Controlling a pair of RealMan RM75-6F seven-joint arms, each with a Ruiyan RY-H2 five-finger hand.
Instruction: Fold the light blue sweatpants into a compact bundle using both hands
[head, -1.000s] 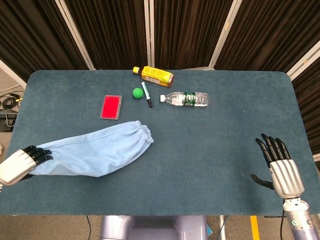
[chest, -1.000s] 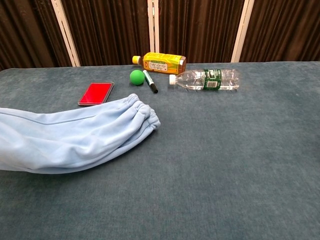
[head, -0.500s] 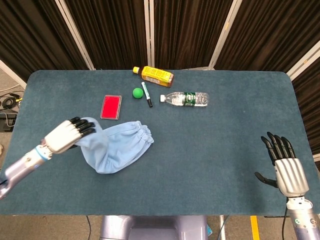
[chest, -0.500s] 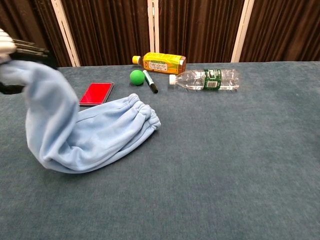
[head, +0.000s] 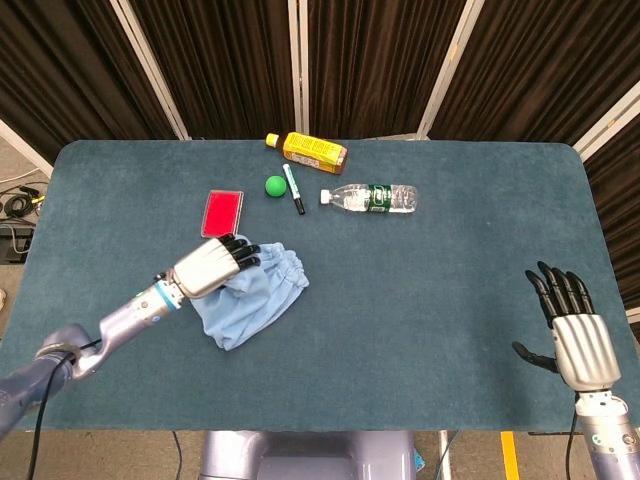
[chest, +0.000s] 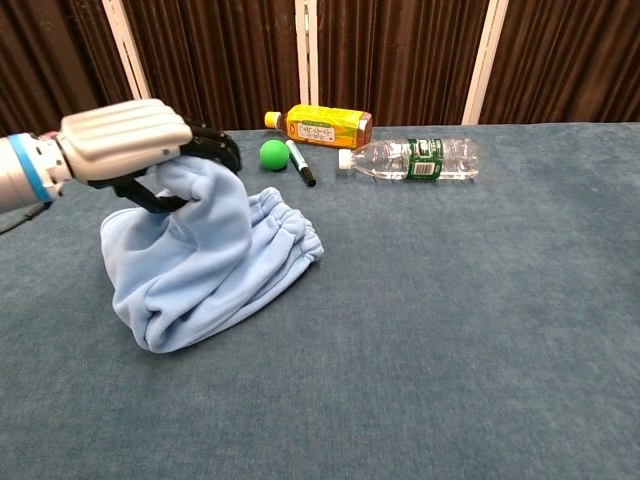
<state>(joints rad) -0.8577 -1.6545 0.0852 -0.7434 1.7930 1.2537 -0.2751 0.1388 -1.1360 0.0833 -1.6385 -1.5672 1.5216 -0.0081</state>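
Observation:
The light blue sweatpants (head: 255, 296) (chest: 205, 265) lie doubled over on the left half of the table, the gathered waistband toward the middle. My left hand (head: 208, 267) (chest: 140, 145) grips one end of the fabric and holds it lifted above the waistband side. My right hand (head: 573, 335) hovers at the table's near right corner, fingers spread, holding nothing; the chest view does not show it.
A red flat case (head: 222, 213) lies just behind the pants. Further back are a green ball (head: 275, 185) (chest: 274, 154), a marker pen (head: 294, 189) (chest: 300, 163), a yellow-labelled bottle (head: 314, 152) (chest: 325, 127) and a clear water bottle (head: 372, 197) (chest: 415, 159), both lying down.
My left hand has carried the pants' end from the far left edge rightward over the waistband, folding the long leg into a short heap. The right hand has barely moved.

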